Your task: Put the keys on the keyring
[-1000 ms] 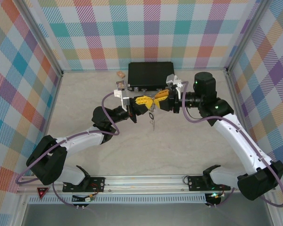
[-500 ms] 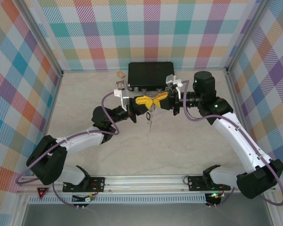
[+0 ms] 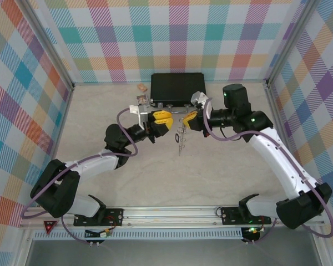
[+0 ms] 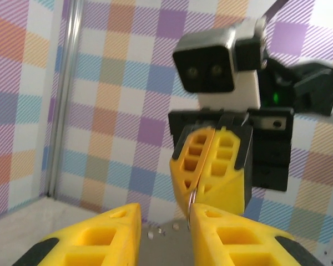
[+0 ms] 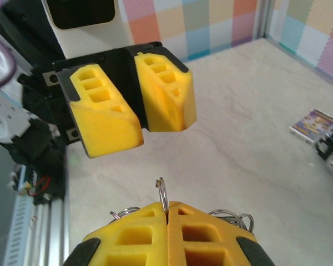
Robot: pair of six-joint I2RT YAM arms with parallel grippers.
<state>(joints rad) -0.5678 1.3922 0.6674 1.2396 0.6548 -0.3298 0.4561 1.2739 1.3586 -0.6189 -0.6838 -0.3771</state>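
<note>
The keys are showing from above as little more than a thin dark dangle between the two grippers, too small to tell one from the other. Most of the keyring is hiding behind yellow fingers: in the right wrist view just a short arc of grey wire is sticking up, with small wire loops peeking out at either side. The left arm is reaching up and to the right from its base with its elbow bent. The left gripper is standing slightly parted and holding nothing, its tips just beside the ring. The right arm is curving in from the right, and the right gripper is pinching the keyring with its fingers pressed together, above the table. Behind them the black case is lying shut, its contents unseen, with small cards lying just left of it.
</note>
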